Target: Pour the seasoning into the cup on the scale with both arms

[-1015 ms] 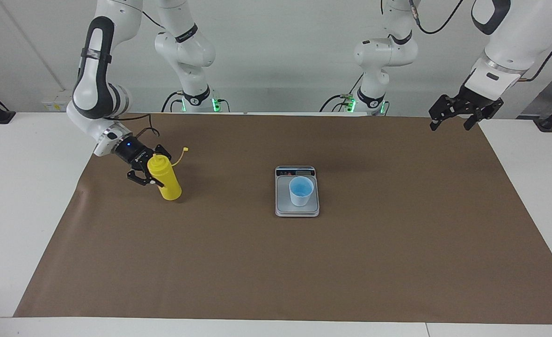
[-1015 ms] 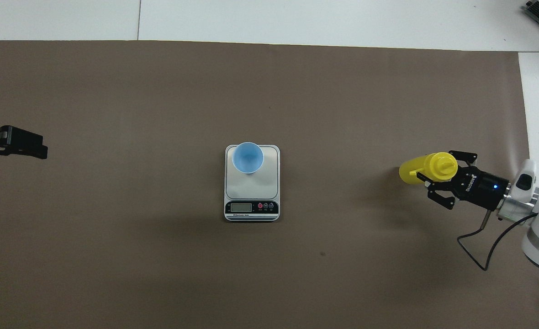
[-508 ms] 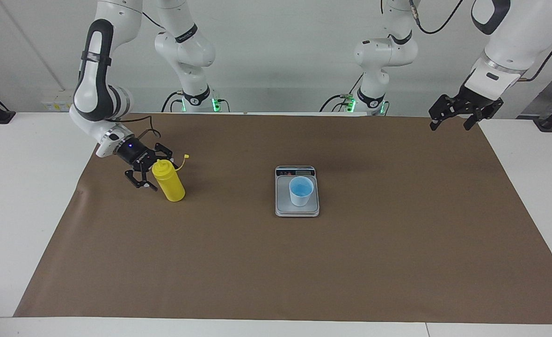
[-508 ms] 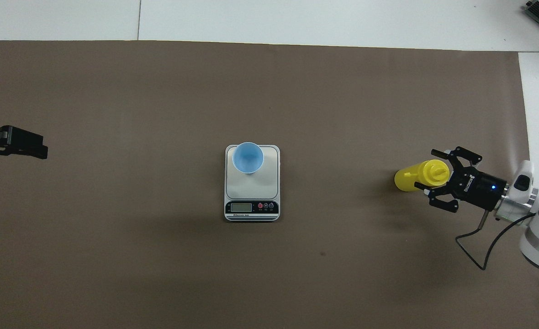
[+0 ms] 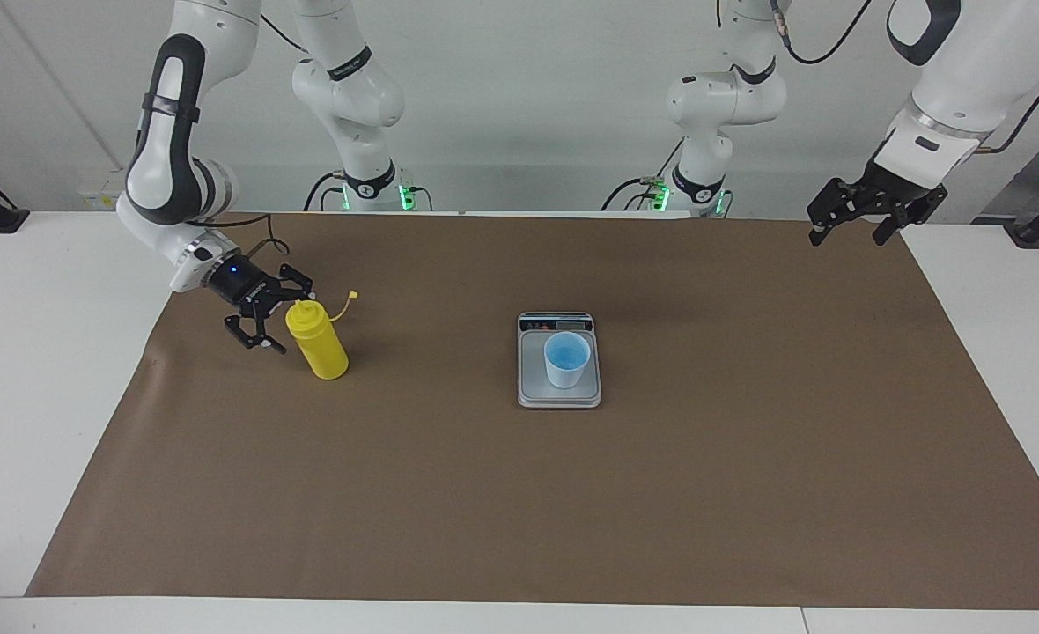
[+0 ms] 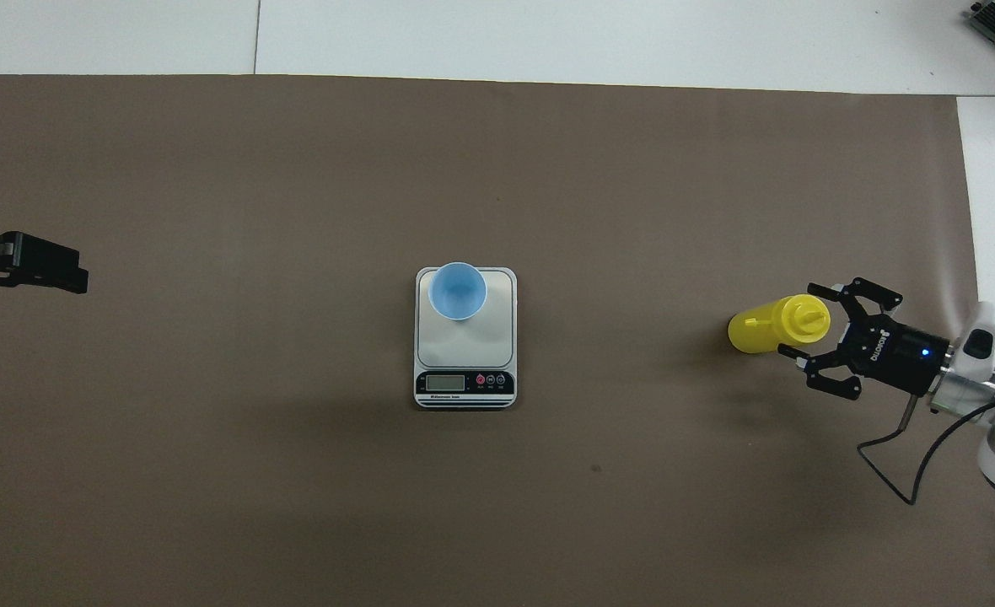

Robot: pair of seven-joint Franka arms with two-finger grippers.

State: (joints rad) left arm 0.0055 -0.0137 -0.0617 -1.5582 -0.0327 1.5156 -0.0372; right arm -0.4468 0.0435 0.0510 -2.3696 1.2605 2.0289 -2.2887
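Note:
The yellow seasoning bottle (image 5: 317, 346) stands upright on the brown mat toward the right arm's end, its tethered cap (image 5: 352, 295) hanging off the nozzle. It also shows in the overhead view (image 6: 767, 326). My right gripper (image 5: 280, 319) (image 6: 816, 333) is open, level with the bottle's top and just clear of it, holding nothing. The pale blue cup (image 5: 566, 359) (image 6: 458, 291) stands on the silver-grey scale (image 5: 559, 394) (image 6: 464, 341) at mid-table, on the half away from the display. My left gripper (image 5: 847, 236) (image 6: 51, 274) is open and empty, raised over the left arm's end of the mat, waiting.
The brown mat (image 5: 572, 493) covers most of the white table (image 5: 35, 370). A black cable (image 6: 894, 472) loops from the right wrist over the mat's edge. Nothing else lies on the mat between bottle and scale.
The right gripper set the tilted bottle upright, opened and let it go, then drew back toward the right arm's end. The left arm, cup and scale have not moved.

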